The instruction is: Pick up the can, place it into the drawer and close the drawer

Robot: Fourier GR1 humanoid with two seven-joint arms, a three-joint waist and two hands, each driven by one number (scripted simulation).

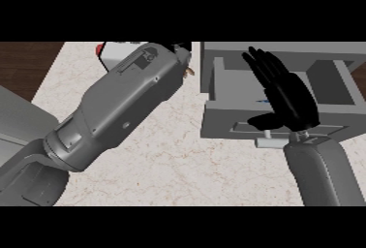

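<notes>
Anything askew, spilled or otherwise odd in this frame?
Nothing spilled or damaged. The drawer stands open, the right hand flat above it. The left hand is mostly hidden near a white object; no can is recognisable.

Kitchen setup. Pale marble-look counter (207, 169) with dark wood floor (22, 68) past its far left edge, grey drawer (236, 92) pulled open over the top, grey robot arm (18, 121) at left.
</notes>
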